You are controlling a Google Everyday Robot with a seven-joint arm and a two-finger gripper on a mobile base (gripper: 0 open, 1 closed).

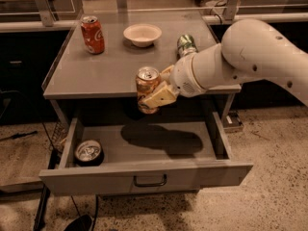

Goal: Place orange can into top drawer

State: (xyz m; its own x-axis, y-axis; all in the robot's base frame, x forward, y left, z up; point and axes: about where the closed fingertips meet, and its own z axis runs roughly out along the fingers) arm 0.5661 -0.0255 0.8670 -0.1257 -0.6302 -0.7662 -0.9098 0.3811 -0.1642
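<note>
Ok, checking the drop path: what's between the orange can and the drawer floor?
Nothing, in the camera view: the pincer holds the orange can over the open top drawer, bare floor beneath; another can stands far left.

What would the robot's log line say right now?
gripper: shut on orange can, past front edge of table | orange can: held above top drawer | top drawer: open, silver-topped can inside left | placed: not yet
</note>
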